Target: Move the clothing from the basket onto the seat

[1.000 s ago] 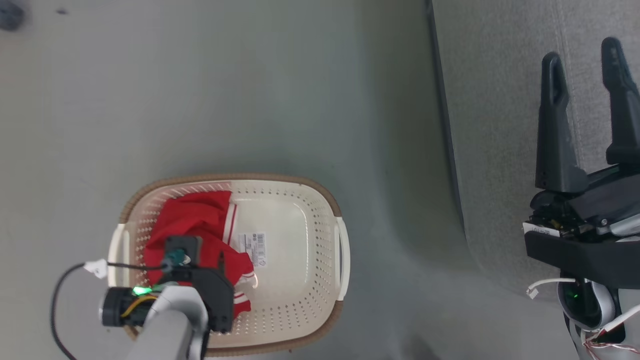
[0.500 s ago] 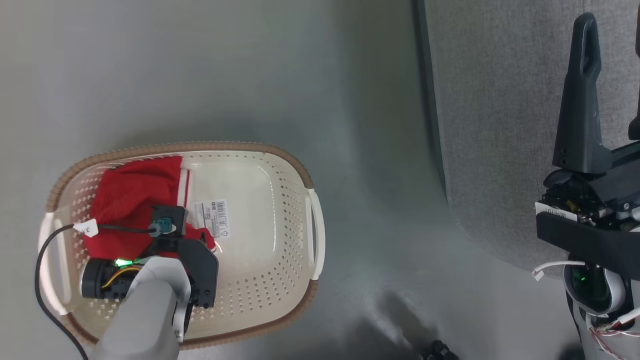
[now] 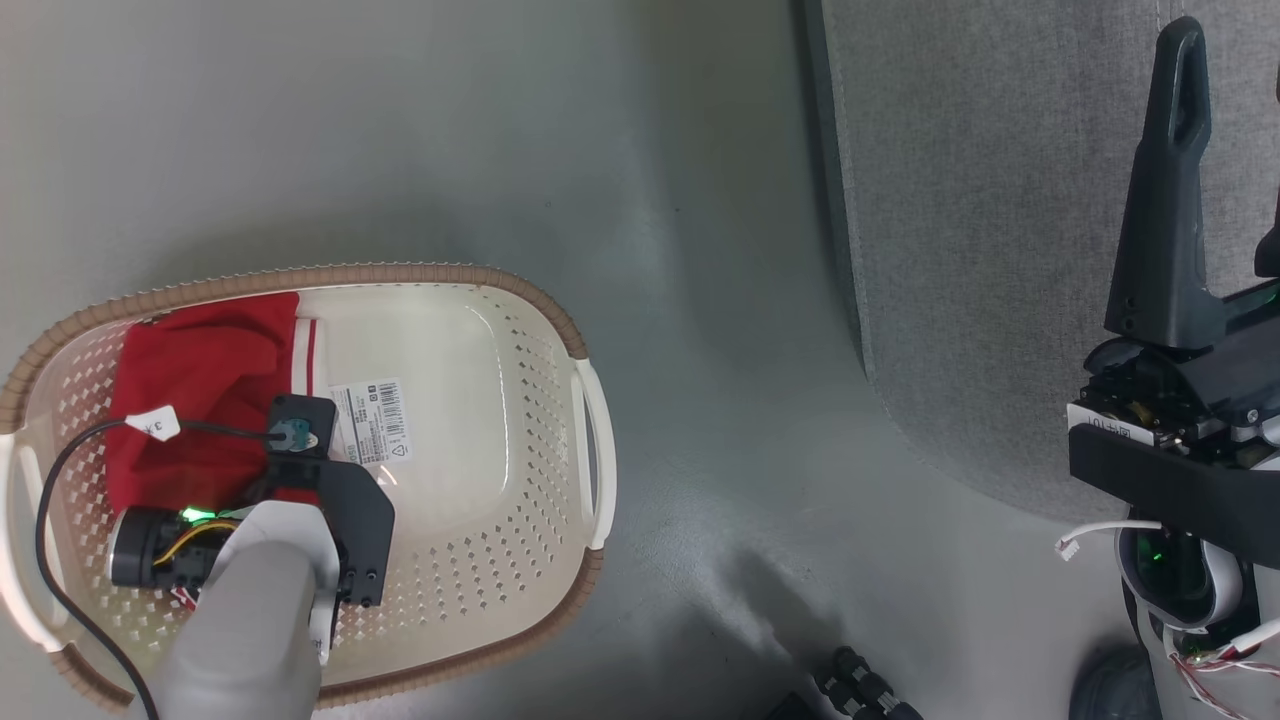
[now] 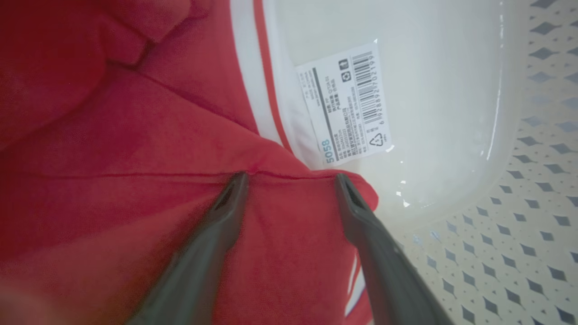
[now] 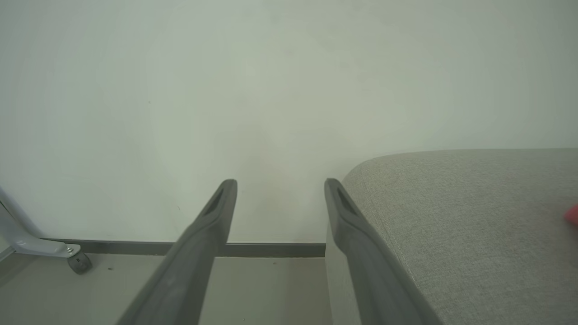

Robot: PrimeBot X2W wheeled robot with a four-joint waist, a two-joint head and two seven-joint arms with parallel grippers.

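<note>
Hovering left gripper [image 4: 291, 177] spread over the clothing [image 3: 200, 370] in the basket [image 3: 400, 272]

Red clothing with a white stripe lies bunched at the left end of the basket, which sits on the grey floor [image 3: 500, 130], well apart from the seat [image 3: 980, 250]. The rest of the basket's bottom is bare apart from a white barcode label [image 3: 372, 420] stuck just beside the fabric's striped edge.

From the left wrist view, the left gripper's two dark fingers stand wide apart with their tips down at a seam near the garment's corner. Nothing is pinched between them; whether the tips press the cloth I cannot tell.

The right gripper [image 5: 281, 182] is also spread wide and holds nothing. It hangs at the seat's rounded corner, one finger over the grey cushion edge, pointing toward a pale wall [image 5: 271, 90] with a dark skirting strip. A small castor wheel [image 5: 79, 263] stands on the floor at the lower left of that view. A sliver of red [image 5: 572, 214] shows on the seat at the right edge; too little is visible to name it.
</note>
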